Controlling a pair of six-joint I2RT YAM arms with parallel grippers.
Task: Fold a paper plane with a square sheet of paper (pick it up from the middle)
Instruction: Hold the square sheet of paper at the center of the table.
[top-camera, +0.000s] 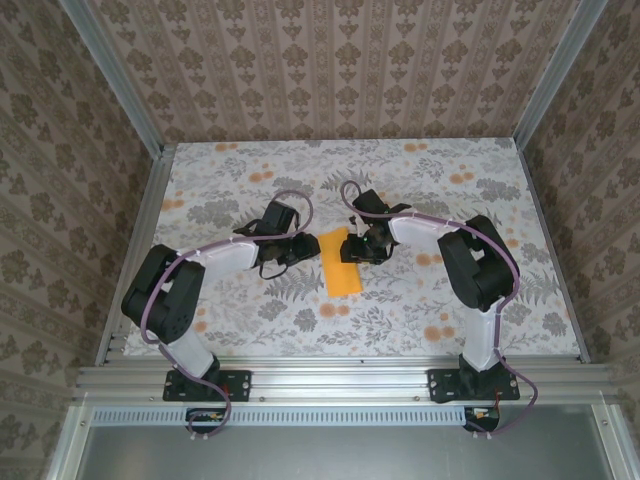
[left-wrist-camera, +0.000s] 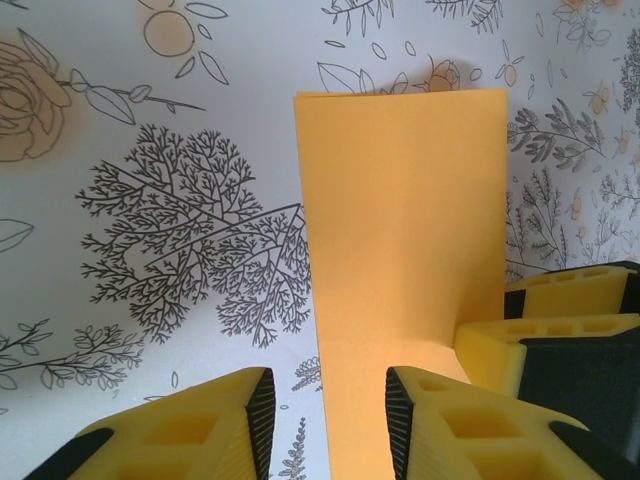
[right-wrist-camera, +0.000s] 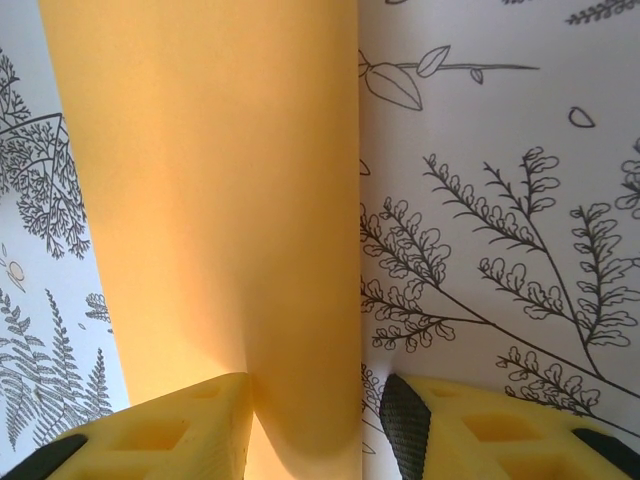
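The orange paper (top-camera: 343, 262) lies in the middle of the table (top-camera: 450, 300), well away from every edge. It is folded in half into a long strip, so there are many folds to go.

The left gripper (left-wrist-camera: 328, 405) has its fingers spread apart. One long edge of the paper runs through the gap, and one finger sits over the paper. The right gripper (right-wrist-camera: 320, 410) has its fingers spread too, one on each side of the other long edge. That edge looks round, not sharp.

I think the job now is to make this fold flat. One gripper should hold the paper down so it can't slide. The other should press softly and rub along the round edge. Both layers should stay lined up.
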